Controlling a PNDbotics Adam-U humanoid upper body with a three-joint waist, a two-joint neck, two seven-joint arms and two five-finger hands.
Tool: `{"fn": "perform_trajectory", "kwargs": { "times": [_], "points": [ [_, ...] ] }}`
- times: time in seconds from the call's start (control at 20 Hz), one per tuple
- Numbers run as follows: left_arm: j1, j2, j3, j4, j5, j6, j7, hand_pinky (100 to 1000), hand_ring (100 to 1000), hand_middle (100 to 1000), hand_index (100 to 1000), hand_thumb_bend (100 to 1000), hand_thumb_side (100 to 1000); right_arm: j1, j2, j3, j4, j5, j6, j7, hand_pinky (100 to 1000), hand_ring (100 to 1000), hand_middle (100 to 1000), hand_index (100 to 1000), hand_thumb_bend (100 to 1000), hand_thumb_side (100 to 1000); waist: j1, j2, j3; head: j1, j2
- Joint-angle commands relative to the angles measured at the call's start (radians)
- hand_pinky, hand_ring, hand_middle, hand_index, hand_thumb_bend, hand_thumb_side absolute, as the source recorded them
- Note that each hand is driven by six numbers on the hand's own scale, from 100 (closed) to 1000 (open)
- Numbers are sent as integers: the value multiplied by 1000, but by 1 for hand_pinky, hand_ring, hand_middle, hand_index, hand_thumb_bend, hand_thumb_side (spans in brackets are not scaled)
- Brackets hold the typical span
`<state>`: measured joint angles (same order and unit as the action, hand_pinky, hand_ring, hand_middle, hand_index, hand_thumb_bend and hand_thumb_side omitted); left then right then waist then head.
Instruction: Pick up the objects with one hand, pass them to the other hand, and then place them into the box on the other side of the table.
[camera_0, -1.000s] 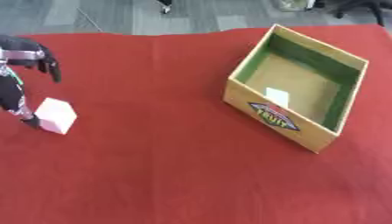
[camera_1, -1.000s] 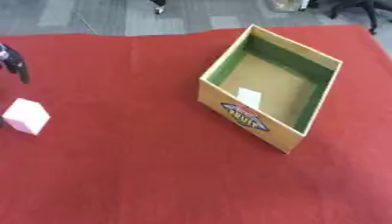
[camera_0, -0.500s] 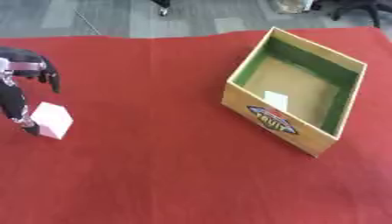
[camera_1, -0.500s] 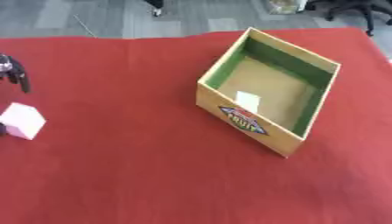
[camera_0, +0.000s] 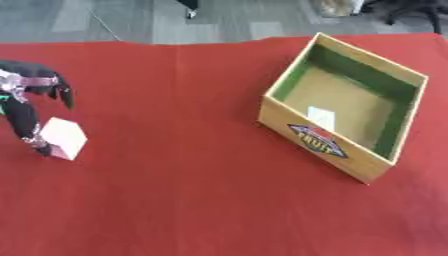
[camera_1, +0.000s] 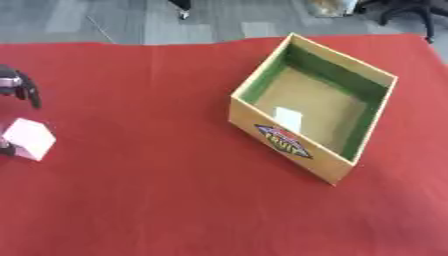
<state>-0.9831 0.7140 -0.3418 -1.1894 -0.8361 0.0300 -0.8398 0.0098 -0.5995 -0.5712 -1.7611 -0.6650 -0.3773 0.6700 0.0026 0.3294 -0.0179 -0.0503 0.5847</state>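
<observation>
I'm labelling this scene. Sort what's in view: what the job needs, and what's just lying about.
For the job:
- white block, on the red tablecloth
- left hand, at the block
- cardboard box with green lining
- white item already inside the box

Just lying about:
- nothing on the table

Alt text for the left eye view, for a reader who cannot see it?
The robot's left hand reaches down at the left edge beside a white block on a red tablecloth. An open cardboard box with green inner walls sits at right.

Left hand (camera_0: 26, 107): black fingers and thumb, slender and rod-like. Silver-grey segment at the knuckle area, with pale pinkish patches. A small green mark shows at the left edge.
</observation>
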Motion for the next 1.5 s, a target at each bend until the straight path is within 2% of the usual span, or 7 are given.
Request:
{"fn": "perform_trajectory", "kwargs": {
  "times": [0.05, 0.4, 0.55, 0.9, 1.1, 1.35, 1.5],
  "points": [
    [-11, 12, 26, 18, -3, -2, 25, 828, 813, 756, 729, 774, 100, 0, -16, -13, -4, 7, -1, 7, 890, 1000, 844, 1000, 100, 470, -3, -14, -3, 8, -19],
    [-11, 4, 23, 37, 10, -5, 24, 824, 812, 750, 708, 741, 100, 4, -5, -16, 0, 22, -3, 14, 890, 1000, 844, 1000, 100, 470, -5, -11, -4, 10, -20],
    [-10, 6, 22, 42, -1, -5, -4, 821, 809, 749, 693, 670, 100, 7, -2, -17, 1, 28, -6, 15, 891, 1000, 844, 1000, 100, 470, -4, -11, -4, 14, -19],
    [-9, 9, 29, 47, -17, 1, -32, 817, 806, 747, 689, 629, 100, 10, 0, -18, 4, 37, -7, 16, 892, 1000, 844, 1000, 100, 470, -2, -12, -2, 14, -18],
    [-11, 9, 29, 45, -23, 5, -33, 810, 799, 729, 672, 573, 100, 11, -1, -18, 5, 38, -7, 17, 892, 1000, 845, 1000, 100, 470, -2, -13, 0, 12, -18],
    [-12, 5, 29, 46, -19, 12, -9, 787, 754, 645, 563, 519, 100, 16, 1, -20, 5, 36, -10, 16, 892, 1000, 845, 1000, 100, 470, -4, -14, -1, 9, -13],
    [-12, 4, 26, 47, -10, 15, -6, 777, 727, 617, 513, 522, 100, 17, 1, -21, 6, 35, -10, 17, 892, 1000, 844, 1000, 100, 470, -4, -15, -1, 7, -13]
  ]
}}
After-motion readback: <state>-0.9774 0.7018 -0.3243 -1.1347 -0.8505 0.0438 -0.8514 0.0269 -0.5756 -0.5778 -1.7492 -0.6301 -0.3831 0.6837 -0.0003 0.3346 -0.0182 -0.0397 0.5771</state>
